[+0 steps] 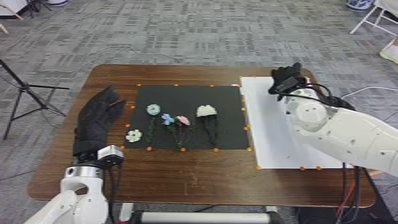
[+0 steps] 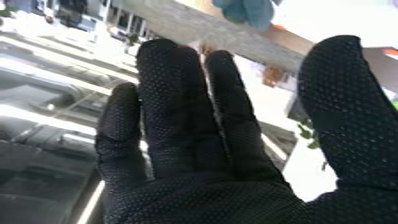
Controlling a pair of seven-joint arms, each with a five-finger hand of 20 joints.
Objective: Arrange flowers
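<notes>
The right hand (image 1: 286,80) is at the far end of the white sheet (image 1: 266,130). Its fingers are straight and it holds nothing. The left hand (image 1: 96,120) is flat over the left side of the table (image 1: 187,175), and it is not holding anything either.

The flowers lie on the black mat (image 1: 233,95), between the two hands. The big white flower (image 1: 206,110) is the one most to the right. From the right hand, it is to the left and a bit nearer the robot. It lies long ways from far to near, with its head far and its stem coming near. The right hand looks closer to it than the left hand does, so I think the right hand should go for it. It would go left and near, come down, and pinch the thin stem from the sides. It could squash the head if it grabs too high.

The pink flower (image 1: 182,120) and the blue flower (image 1: 167,119) are just beside each other, so their stems might snag. The small white flower (image 1: 133,135) is at the near left corner, close to the left hand.
</notes>
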